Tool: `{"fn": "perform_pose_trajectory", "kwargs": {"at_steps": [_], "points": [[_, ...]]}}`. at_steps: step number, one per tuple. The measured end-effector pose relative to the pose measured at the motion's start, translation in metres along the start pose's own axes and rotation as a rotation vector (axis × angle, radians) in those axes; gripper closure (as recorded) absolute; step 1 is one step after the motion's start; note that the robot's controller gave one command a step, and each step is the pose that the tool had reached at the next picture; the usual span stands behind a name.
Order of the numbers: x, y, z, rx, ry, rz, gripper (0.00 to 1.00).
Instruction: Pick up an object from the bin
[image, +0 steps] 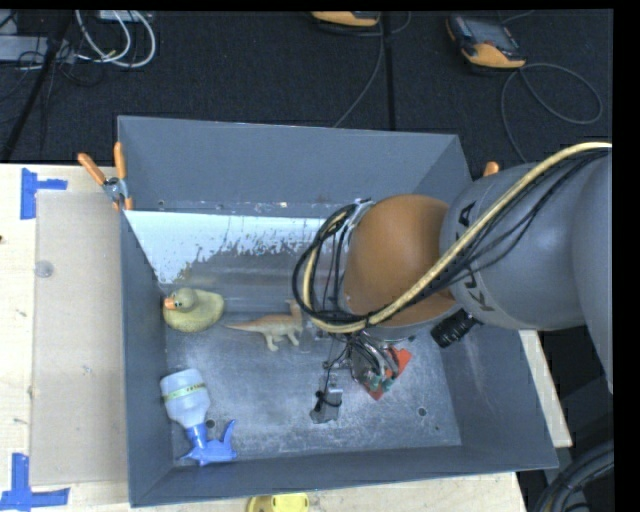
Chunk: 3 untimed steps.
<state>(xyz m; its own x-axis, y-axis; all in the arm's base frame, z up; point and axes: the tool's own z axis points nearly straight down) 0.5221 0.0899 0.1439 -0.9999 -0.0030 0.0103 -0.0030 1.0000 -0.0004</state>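
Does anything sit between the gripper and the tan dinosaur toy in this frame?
Nothing visible does. The gripper hangs over the bin floor, and the dinosaur lies up-left of it with only floor between. The yellow duck and spray bottle lie farther left, off that line.

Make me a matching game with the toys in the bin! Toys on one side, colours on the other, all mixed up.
Toys:
1. duck
2. dinosaur
3. bottle

Colours:
A. tan
B. blue and white
C. yellow

Right pairs: 1-C, 2-A, 3-B.
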Motion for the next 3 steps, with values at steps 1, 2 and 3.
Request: {"fn": "perform_pose_trajectory", "kwargs": {"at_steps": [1,2,3], "points": [[-0.002,0.000,-0.004,-0.001,-0.008,0.003,0.00],[-0.042,0.007,0.026,-0.001,-0.011,-0.095,0.00],[-0.072,0.010,0.025,-0.001,-0.004,-0.049,0.00]]}}
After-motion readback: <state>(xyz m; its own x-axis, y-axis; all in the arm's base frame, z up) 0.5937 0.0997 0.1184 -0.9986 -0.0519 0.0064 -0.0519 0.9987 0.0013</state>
